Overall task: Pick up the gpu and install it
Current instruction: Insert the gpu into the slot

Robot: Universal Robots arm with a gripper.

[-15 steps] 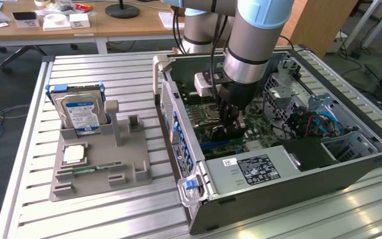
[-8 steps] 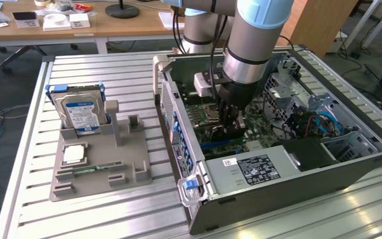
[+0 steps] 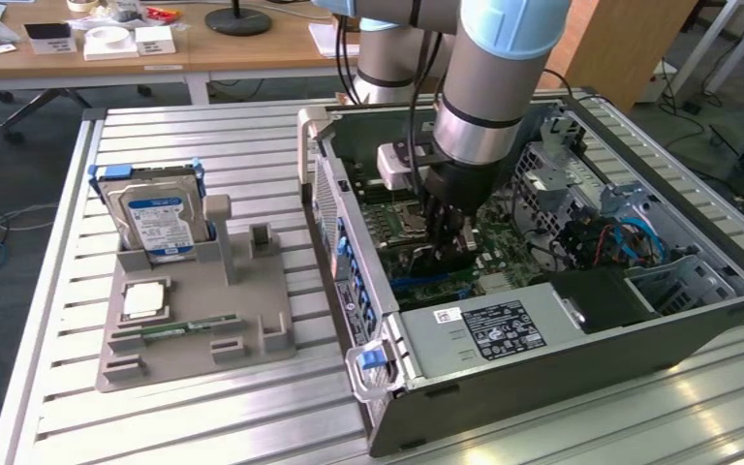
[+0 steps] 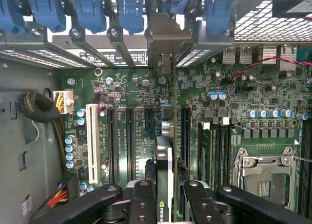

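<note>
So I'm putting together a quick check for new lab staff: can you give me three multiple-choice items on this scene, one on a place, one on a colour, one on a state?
1. Where is the gpu?
A. on the grey holder beside the hard drive
B. inside the open computer case, over the motherboard
C. on the wooden desk

2. What colour are the clips along the case's slot row?
A. blue
B. red
C. yellow

3. How does the pincer stand?
A. open, well above the case
B. shut on the gpu
C. shut on a memory stick

Answers: 1 B, the wrist view shows the card edge-on above the motherboard slots. 2 A, the row of clips is plainly blue. 3 B, the black fingers flank the card on both sides.
</note>
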